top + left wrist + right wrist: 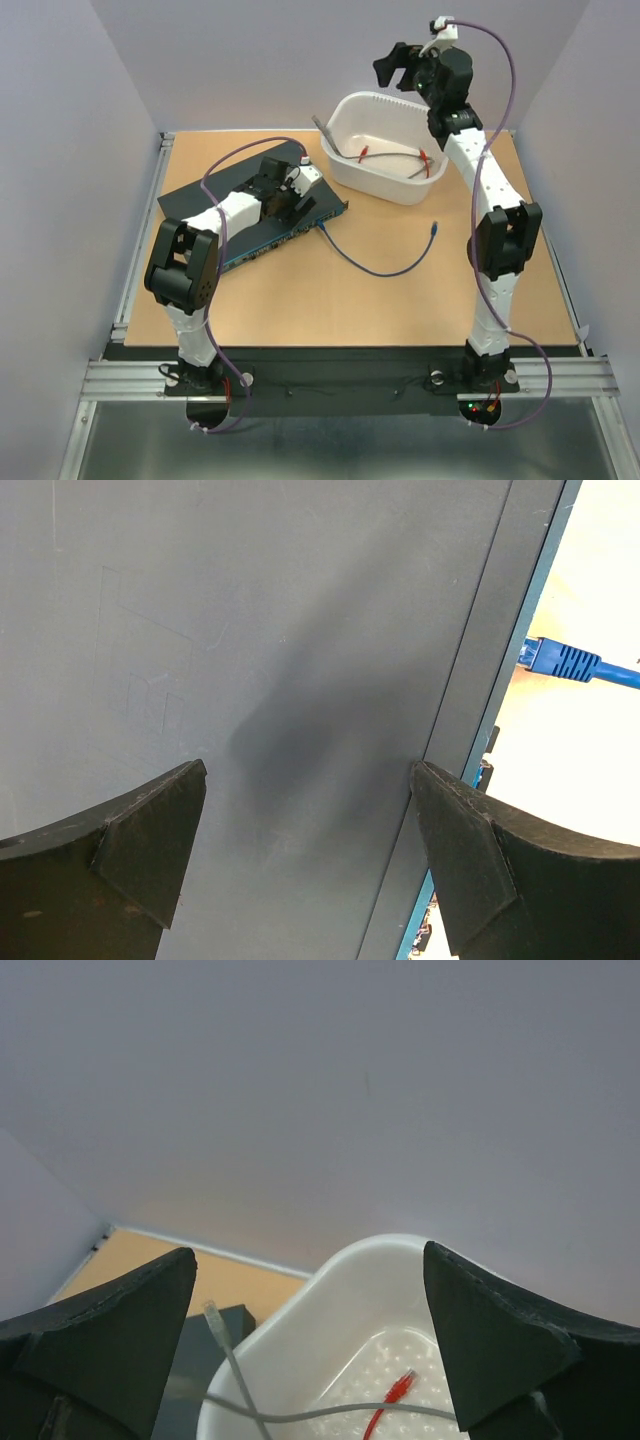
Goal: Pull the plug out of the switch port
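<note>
Left gripper (310, 850) is spread wide with nothing between the fingers, low over the switch (250, 630) lid near its port edge. We can't tell if it touches the lid. The left arm is folded forward, forearm lying across the switch, wrist pitched down.

Right at that port edge the blue plug (555, 660) sits seated in a socket, not yet pulled. Its cable (385, 272) loops away from the switch across the table (300, 300) and ends loose.

We judge this the setup step: the left looks placed to pin the switch down, and nothing has the plug. The next move calls for a gripper to reach the plug, close on its body rather than the cable, and draw straight out from the port edge without dragging the switch.

Beyond the switch, the white tub (380, 185) holds a red-tipped lead (398, 1388) and a grey one.

Right gripper (395, 62) is farthest from the switch, high above the tub's far side. Its arm reaches steeply up, jaws wide and empty.
</note>
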